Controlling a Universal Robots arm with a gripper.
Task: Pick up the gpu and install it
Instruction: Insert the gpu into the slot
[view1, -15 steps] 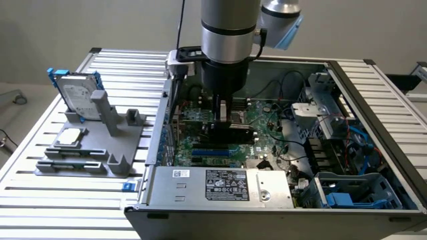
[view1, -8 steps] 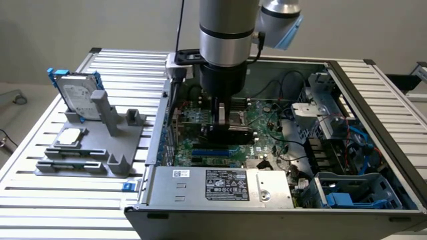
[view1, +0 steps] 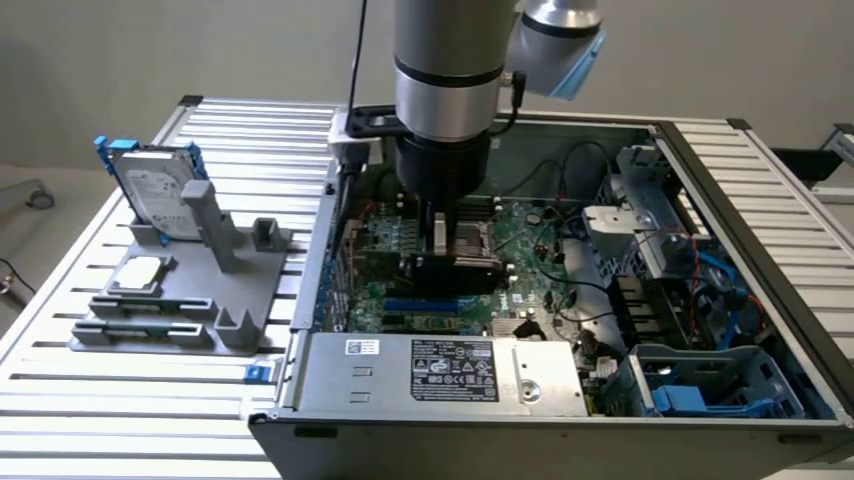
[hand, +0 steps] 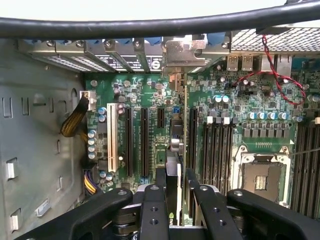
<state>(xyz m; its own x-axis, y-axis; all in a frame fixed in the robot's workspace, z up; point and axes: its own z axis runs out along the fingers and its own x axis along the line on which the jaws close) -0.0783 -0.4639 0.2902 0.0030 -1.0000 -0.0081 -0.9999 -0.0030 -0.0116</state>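
My gripper (view1: 447, 250) reaches down into the open computer case (view1: 694, 160) over the green motherboard (view1: 534, 260). It is shut on the gpu (view1: 467, 275), which shows below the fingers as a thin dark card. In the wrist view the gpu (hand: 175, 150) stands edge-on between the black fingers (hand: 161, 182), running away over the long expansion slots (hand: 144, 140). Its silver end bracket (hand: 182, 52) lies up against the row of rear slot openings. I cannot tell whether the card's lower edge sits in a slot.
A grey stand (view1: 200, 290) on the slatted table at the exterior view's left holds a hard drive in a blue frame (view1: 154, 195) and a small silver chip (view1: 144, 272). The power supply (view1: 434, 370), drive cages (view1: 707, 380), loose cables (view1: 587, 290), the CPU socket (hand: 262, 180) and memory slots (hand: 217, 150) crowd the case.
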